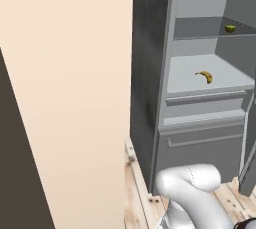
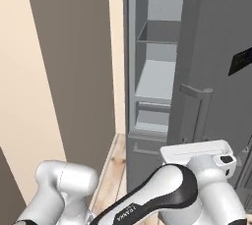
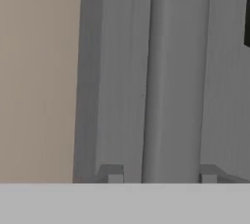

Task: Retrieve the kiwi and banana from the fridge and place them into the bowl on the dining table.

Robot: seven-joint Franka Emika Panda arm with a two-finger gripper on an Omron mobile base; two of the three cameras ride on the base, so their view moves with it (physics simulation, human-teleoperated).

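The fridge [image 1: 150,73] stands open, its pale shelves showing. The kiwi [image 1: 230,28] lies on the upper shelf at the right. One shelf lower, the curved yellow banana [image 1: 204,76] rests near the middle. In the hand view my gripper [image 3: 161,176] is open, its two fingertips [image 3: 115,174] either side of the door's long vertical handle [image 3: 171,81], with a gap on the left side. The right base view has my white hand [image 2: 197,153] just below that handle [image 2: 197,102]. The bowl and the dining table are out of view.
The swung-open fridge door [image 2: 216,42] with its black display panel [image 2: 241,59] stands at the right. A beige wall [image 1: 65,98] closes the left side. The bottom drawer [image 1: 200,148] sits above the wooden floor [image 1: 135,188].
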